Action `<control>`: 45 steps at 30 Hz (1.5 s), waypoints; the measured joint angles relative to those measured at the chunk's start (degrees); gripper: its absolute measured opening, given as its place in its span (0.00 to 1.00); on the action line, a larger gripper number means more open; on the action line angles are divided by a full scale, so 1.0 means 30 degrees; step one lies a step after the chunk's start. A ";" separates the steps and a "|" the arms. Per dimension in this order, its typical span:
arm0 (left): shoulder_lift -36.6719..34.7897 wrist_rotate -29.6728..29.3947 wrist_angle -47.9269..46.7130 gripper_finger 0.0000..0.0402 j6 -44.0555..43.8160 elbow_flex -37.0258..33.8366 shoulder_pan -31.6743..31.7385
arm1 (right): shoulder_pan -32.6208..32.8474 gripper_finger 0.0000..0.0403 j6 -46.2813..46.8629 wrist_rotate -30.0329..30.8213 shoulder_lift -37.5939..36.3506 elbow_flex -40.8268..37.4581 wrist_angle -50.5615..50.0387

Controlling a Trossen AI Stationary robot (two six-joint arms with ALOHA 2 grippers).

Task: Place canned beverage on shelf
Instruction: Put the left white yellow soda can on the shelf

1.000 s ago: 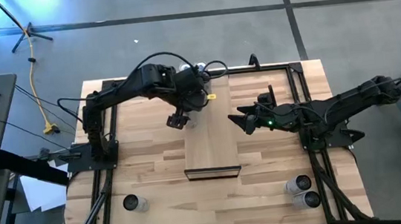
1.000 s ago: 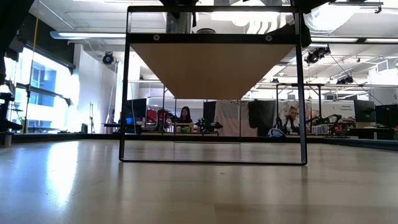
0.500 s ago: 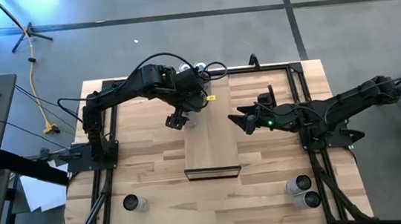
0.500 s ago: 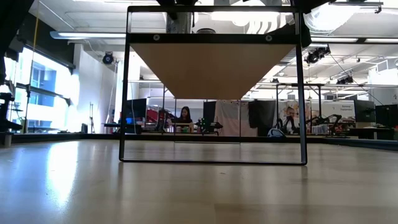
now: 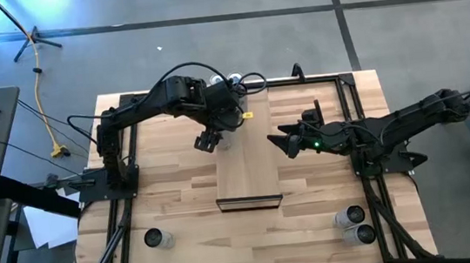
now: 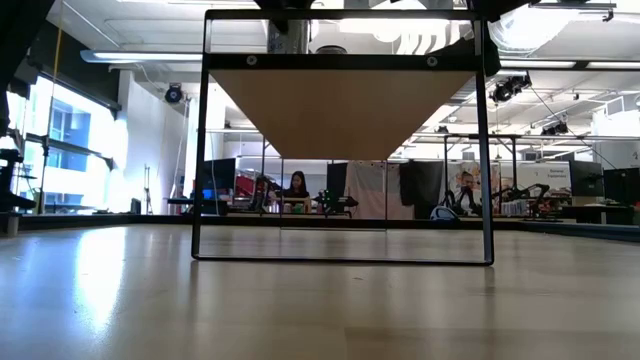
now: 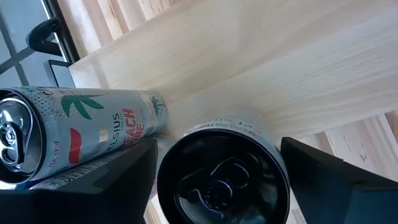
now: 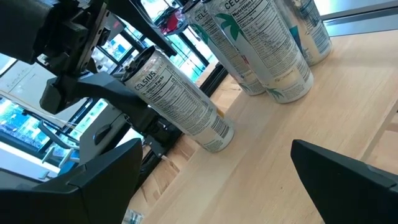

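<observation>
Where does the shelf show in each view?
High view: shelf mid-table, between the arms.
Low view: its underside, top centre.
Left wrist view: pale board under the cans.
Right wrist view: board under the cans.
Shared landmark, except low view: left gripper at its edge.

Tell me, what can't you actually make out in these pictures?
- Whether the left gripper has gripped the can between its fingers: the left wrist view looks down on the can's top, hiding any contact.
- The cans on the shelf in the high view: the left arm partly covers them.
- The loose cans on the table: too small there to read.
- The low view shows the shelf only from underneath, so its top is hidden.
</observation>
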 joint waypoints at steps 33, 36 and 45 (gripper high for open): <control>-0.0029 -0.0601 -0.0023 0.57 0.9808 0.0007 -0.0154 | 0.0007 0.98 0.0007 -0.0099 0.0000 0.0000 0.0003; -0.0022 -0.0569 -0.0030 0.57 0.9814 0.0007 -0.0141 | 0.0007 0.98 0.0003 -0.0099 0.0000 0.0000 -0.0001; -0.0124 0.0511 -0.0185 0.57 0.9564 0.0000 0.0967 | 0.0004 0.98 0.0142 -0.0099 0.0000 0.0000 -0.0317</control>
